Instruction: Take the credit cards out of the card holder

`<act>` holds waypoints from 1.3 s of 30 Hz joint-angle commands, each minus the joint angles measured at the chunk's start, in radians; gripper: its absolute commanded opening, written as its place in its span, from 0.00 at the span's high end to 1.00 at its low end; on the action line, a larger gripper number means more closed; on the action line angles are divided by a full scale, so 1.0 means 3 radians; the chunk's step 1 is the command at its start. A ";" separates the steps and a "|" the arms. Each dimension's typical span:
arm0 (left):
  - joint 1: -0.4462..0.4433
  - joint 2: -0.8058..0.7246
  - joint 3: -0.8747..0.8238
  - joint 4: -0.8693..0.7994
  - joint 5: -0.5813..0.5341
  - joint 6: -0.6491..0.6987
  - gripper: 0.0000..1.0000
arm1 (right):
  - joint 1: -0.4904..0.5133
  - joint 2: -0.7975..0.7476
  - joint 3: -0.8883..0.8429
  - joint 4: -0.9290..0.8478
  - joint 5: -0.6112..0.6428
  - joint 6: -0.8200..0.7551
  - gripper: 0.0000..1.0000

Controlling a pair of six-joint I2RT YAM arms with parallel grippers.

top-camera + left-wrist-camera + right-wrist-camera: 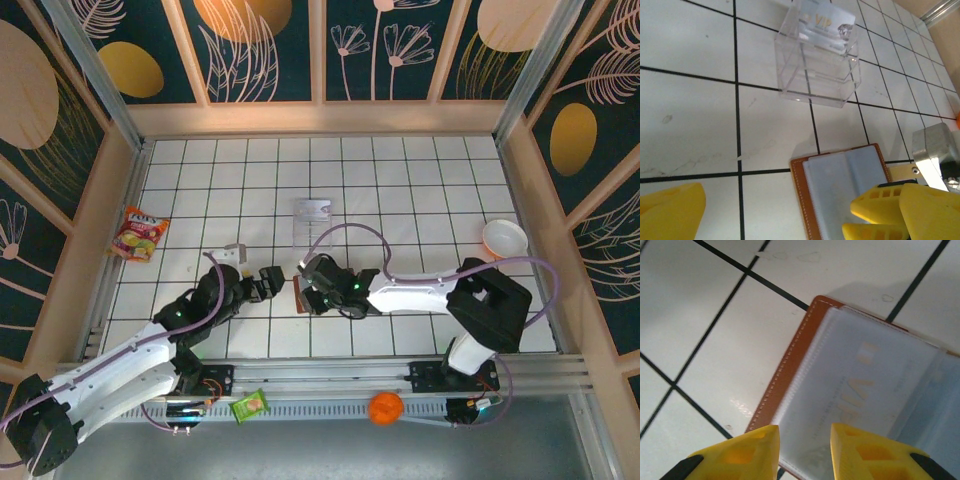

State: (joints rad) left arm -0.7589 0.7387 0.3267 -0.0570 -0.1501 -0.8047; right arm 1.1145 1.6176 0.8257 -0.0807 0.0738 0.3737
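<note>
1. Top external view: the left gripper (272, 283) is spread wide to the left of the open card holder (297, 296) on the counter (400, 180).
2. A credit card (860, 390) sits in its clear sleeve.
3. The right gripper (805, 440), narrowly parted above the holder's edge, likely needs to pinch that card next.

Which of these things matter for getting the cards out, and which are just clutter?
Job:
wallet
sleeved card
loose card in the clear tray

Clutter:
snack packet
bowl
green packet
orange ball
</note>
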 commanded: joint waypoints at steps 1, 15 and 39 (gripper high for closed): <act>0.0017 -0.0062 -0.0069 -0.0030 0.0013 -0.0073 0.01 | 0.0088 0.0053 0.0188 -0.0150 0.0365 0.0017 0.67; 0.0015 -0.0028 -0.0085 -0.0009 0.0035 -0.0069 0.01 | 0.0271 0.0482 0.0344 -0.0365 0.0588 0.0046 0.71; -0.0035 0.0963 -0.0101 0.0983 0.0888 -0.0039 0.61 | 0.0056 -0.0358 -0.0205 0.0560 -0.0017 0.0914 1.00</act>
State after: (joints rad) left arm -0.7597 1.0054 0.2970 0.1532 0.0689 -0.8127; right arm 1.1458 1.5539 0.7929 0.0257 0.1085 0.5762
